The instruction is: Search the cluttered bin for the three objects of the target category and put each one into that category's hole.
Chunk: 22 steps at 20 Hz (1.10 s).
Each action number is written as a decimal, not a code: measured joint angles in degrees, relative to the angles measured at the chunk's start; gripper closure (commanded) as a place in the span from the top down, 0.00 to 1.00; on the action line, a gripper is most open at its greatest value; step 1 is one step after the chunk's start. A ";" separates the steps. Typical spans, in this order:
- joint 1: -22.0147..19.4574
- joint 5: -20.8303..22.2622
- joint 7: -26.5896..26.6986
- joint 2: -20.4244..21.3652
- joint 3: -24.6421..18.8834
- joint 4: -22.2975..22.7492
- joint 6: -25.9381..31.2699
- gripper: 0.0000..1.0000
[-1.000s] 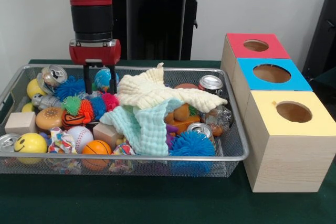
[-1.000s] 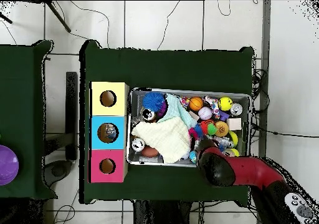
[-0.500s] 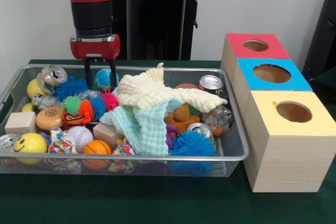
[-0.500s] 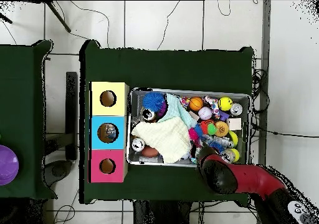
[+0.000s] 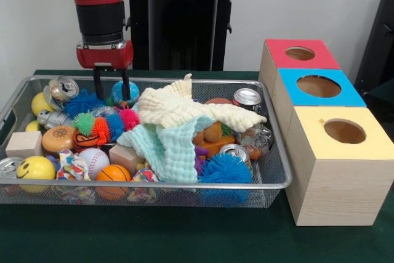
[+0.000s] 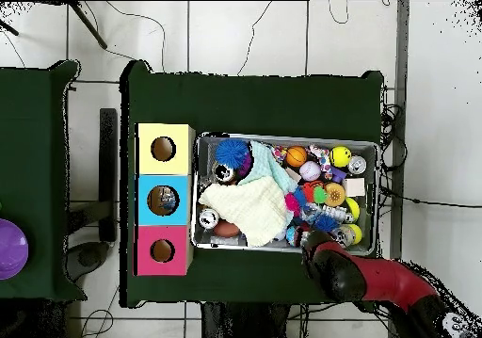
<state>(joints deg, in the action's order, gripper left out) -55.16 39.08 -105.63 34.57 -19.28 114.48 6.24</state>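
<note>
A wire mesh bin point(image 5: 276, 180) holds a jumble of toys. My gripper point(image 5: 111, 95) hangs open and empty above the bin's far left part, its right finger in front of a blue ball point(image 5: 130, 90). Below it lie spiky balls point(image 5: 101, 126) in several colours. A cream cloth point(image 5: 184, 108) and a pale blue cloth point(image 5: 163, 146) cover the middle. Cans show at the right point(image 5: 247, 98), at the front point(image 5: 234, 151) and at the far left point(image 5: 64, 85). In the overhead view the arm point(image 6: 331, 266) hides the gripper at the bin's point(image 6: 282, 136) lower edge.
Three wooden boxes with round holes stand right of the bin: red point(image 5: 300, 53), blue point(image 5: 318, 86), yellow point(image 5: 343, 132). A smiley ball point(image 5: 36, 167), baseball point(image 5: 93, 158), small basketball point(image 5: 112, 173), wooden block point(image 5: 24, 143) and blue spiky ball point(image 5: 225, 169) crowd the front.
My gripper has come down a little and drawn back toward the bin's far left edge, still open and empty. Nothing in the bin has shifted.
</note>
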 measured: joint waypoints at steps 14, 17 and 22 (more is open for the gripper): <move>3.00 1.21 0.00 -4.74 3.29 -0.37 -8.08 1.00; 1.51 1.21 0.00 -5.54 2.84 -0.55 -8.16 1.00; -3.37 1.22 0.00 -6.71 0.41 -0.70 -8.15 1.00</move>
<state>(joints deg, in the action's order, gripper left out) -58.53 40.31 -105.63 27.86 -18.87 113.78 -1.91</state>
